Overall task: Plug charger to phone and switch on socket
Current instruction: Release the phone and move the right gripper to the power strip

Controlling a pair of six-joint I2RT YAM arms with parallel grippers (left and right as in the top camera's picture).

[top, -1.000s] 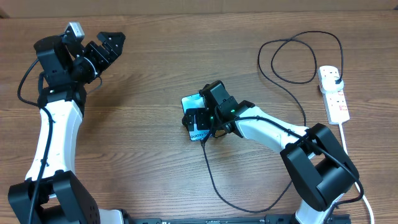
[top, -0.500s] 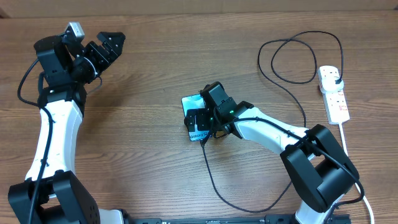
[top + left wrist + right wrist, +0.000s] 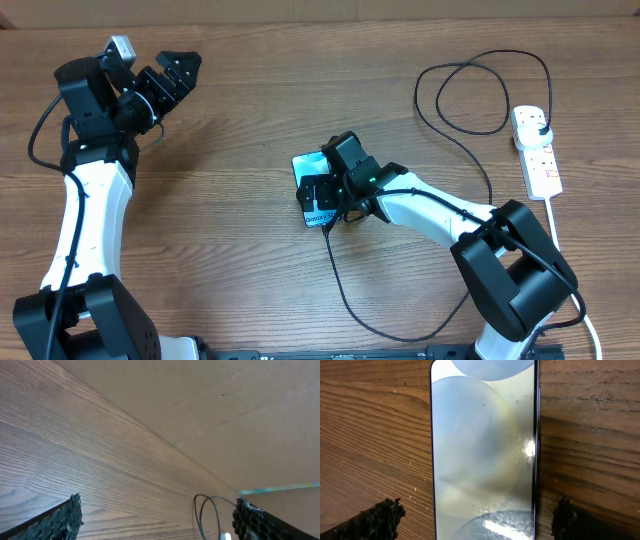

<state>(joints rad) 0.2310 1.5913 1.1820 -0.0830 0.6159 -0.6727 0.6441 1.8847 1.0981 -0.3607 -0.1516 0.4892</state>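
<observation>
The phone point(image 3: 309, 166) lies flat mid-table with its cyan screen lit. My right gripper point(image 3: 322, 193) hovers just over it, open. In the right wrist view the phone point(image 3: 484, 450) fills the centre, with one of the fingertips point(image 3: 374, 519) on each side of it and neither touching. The charger point(image 3: 341, 290), a thin black cable, runs from the phone's near short edge around to its white plug point(image 3: 540, 124) in the socket point(image 3: 541, 163). I cannot tell if its tip sits in the phone. My left gripper point(image 3: 176, 71) is open, far away at the back left.
The socket's thick white cord point(image 3: 558, 235) runs toward the front right. The charger makes a loop point(image 3: 470, 95) at the back right, and that loop point(image 3: 207, 515) also shows in the left wrist view. A cardboard wall point(image 3: 230, 405) backs the table.
</observation>
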